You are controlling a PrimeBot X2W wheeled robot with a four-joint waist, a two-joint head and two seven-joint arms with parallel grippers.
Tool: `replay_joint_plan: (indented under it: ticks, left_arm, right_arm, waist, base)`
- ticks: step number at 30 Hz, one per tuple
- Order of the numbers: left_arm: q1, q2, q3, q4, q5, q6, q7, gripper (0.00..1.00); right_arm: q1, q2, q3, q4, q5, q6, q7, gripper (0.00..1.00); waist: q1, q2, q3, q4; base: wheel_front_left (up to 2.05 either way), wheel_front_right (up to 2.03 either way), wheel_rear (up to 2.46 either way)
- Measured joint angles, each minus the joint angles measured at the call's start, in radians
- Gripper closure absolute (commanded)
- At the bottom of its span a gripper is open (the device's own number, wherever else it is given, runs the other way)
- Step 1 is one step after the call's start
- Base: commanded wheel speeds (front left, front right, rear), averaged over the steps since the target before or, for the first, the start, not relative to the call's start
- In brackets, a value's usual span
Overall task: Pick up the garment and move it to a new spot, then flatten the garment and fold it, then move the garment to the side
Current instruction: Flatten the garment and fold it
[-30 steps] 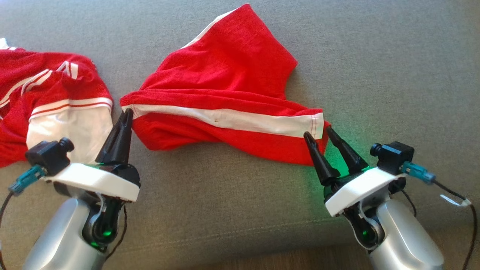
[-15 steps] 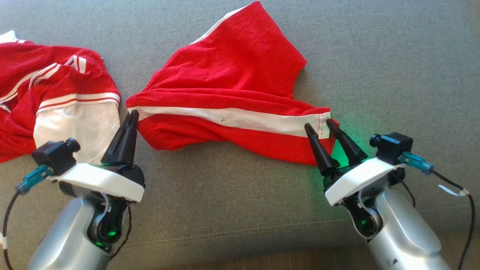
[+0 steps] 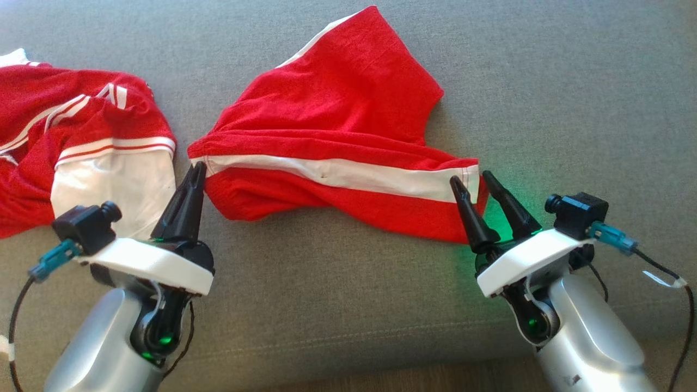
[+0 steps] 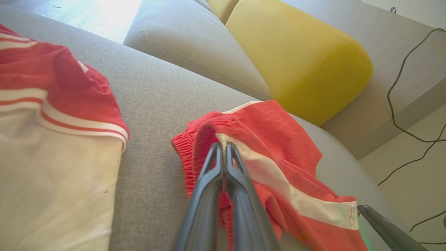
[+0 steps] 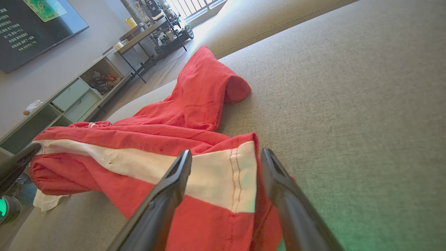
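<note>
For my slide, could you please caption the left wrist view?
Left gripper pinches the waistband of red shorts on grey sofa.

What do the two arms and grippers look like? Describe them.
The left gripper and right gripper each have two long, tapered black fingers on a white wrist plate, above a rounded silver forearm. A small black camera sits on each plate, with a teal plug and a thin black cable. A green light glows at each wrist joint; the right cable carries a white tag.

A home living room — grey sofa (image 4: 156, 90), yellow cushion (image 4: 299, 66), wall-mounted screen (image 5: 31, 31), low shelf unit (image 5: 69, 101).
</note>
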Motion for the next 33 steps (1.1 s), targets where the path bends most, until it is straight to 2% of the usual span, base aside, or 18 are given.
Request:
replay_joint_plan:
  ticks: [19, 20, 21, 22, 23, 24, 26, 33]
  left_arm:
    - [-0.012, 0.0, -0.007, 0.0, -0.001, 0.0, 0.0, 1.0]
    - [-0.012, 0.0, -0.007, 0.0, -0.001, 0.0, 0.0, 1.0]
    - [-0.012, 0.0, -0.007, 0.0, -0.001, 0.0, 0.0, 1.0]
    - [-0.012, 0.0, -0.008, 0.0, -0.001, 0.0, 0.0, 1.0]
    - [-0.012, 0.0, -0.008, 0.0, -0.001, 0.0, 0.0, 1.0]
    - [-0.012, 0.0, -0.01, 0.0, -0.001, 0.0, 0.0, 1.0]
    - [-0.012, 0.0, -0.011, 0.0, -0.001, 0.0, 0.0, 1.0]
    - [-0.012, 0.0, -0.009, -0.003, -0.002, 0.0, 0.0, 1.0]
  right_arm:
    - [0.0, 0.002, 0.025, 0.004, 0.01, 0.0, -0.007, 0.0]
    - [0.0, 0.002, 0.026, 0.004, 0.01, 0.0, -0.007, 0.04]
    - [0.0, 0.002, 0.027, 0.004, 0.01, 0.0, -0.007, 0.16]
    - [0.0, 0.002, 0.028, 0.004, 0.01, 0.0, -0.007, 0.43]
    - [0.0, 0.002, 0.03, 0.004, 0.01, 0.0, -0.007, 0.56]
    - [0.0, 0.002, 0.032, 0.004, 0.01, 0.0, -0.007, 0.64]
    - [0.0, 0.002, 0.035, 0.004, 0.01, 0.0, -0.007, 1.0]
    - [-0.002, 0.0, 0.011, 0.002, 0.004, 0.0, -0.009, 1.0]
  waist:
    - [0.0, 0.0, 0.01, 0.006]
    - [0.0, 0.0, 0.009, 0.006]
    - [0.0, 0.0, 0.009, 0.007]
    - [0.0, 0.0, 0.009, 0.007]
    - [0.0, 0.0, 0.008, 0.008]
    - [0.0, 0.0, 0.008, 0.009]
    - [0.0, 0.0, 0.006, 0.01]
    - [0.0, 0.0, -0.01, 0.008]
  base:
    - [0.0, 0.0, 0.0]
    - [0.0, 0.0, 0.0]
    - [0.0, 0.0, 0.0]
    - [0.0, 0.0, 0.0]
    - [0.0, 0.0, 0.0]
    - [0.0, 0.0, 0.0]
    - [0.0, 0.0, 0.0]
    - [0.0, 0.0, 0.0]
